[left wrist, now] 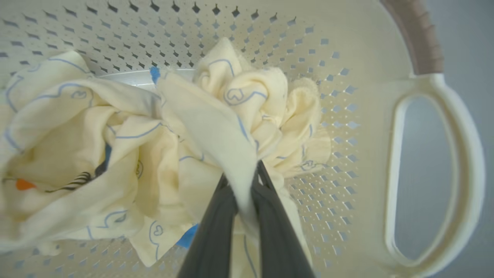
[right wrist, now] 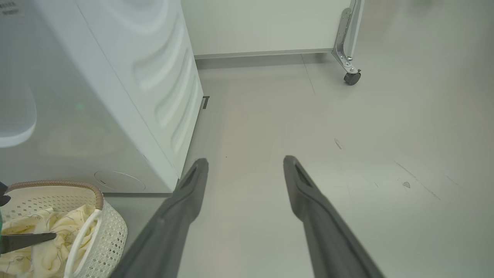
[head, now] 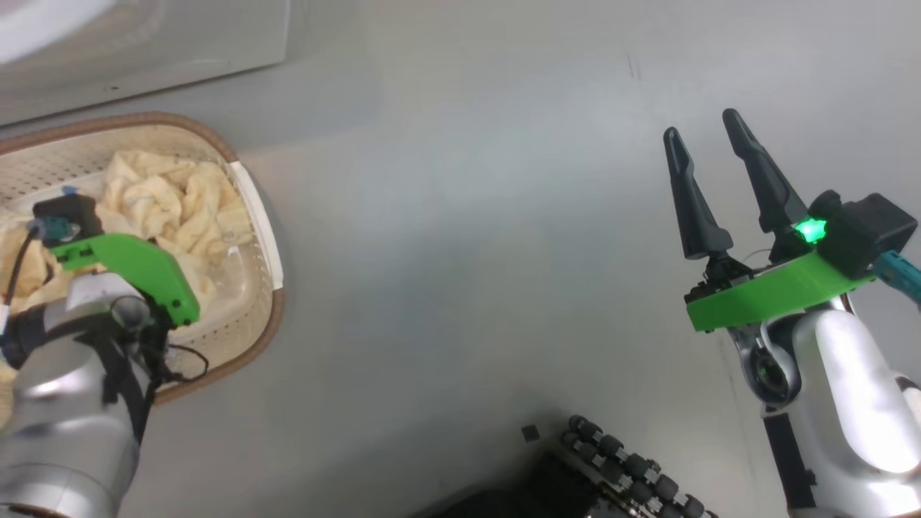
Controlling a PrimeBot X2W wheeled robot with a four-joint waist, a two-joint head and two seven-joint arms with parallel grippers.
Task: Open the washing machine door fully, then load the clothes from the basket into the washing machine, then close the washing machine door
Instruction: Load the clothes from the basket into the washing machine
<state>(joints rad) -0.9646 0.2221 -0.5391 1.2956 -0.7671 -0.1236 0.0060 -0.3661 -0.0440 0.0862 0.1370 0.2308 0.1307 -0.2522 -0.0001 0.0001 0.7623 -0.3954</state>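
Left wrist view is showing our left pincer (left wrist: 244, 174) hanging inside the basket (left wrist: 347, 77), where the clothes (left wrist: 115, 146) are lying bunched ahead and to its left, and its jaws are standing nearly closed, pinching a fold of pale yellow cloth. We are holding our right pincer (head: 701, 124) spread wide and empty over the floor (head: 468, 252), well apart from the basket, probably to leave the lift unobstructed, the washing machine (right wrist: 154, 77) standing ahead to its left.

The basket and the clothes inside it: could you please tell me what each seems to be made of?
The basket looks like moulded plastic, cream and smooth, with regular punched holes. The clothes seem soft cotton-like fabric, matte pale yellow, crumpled in folds.
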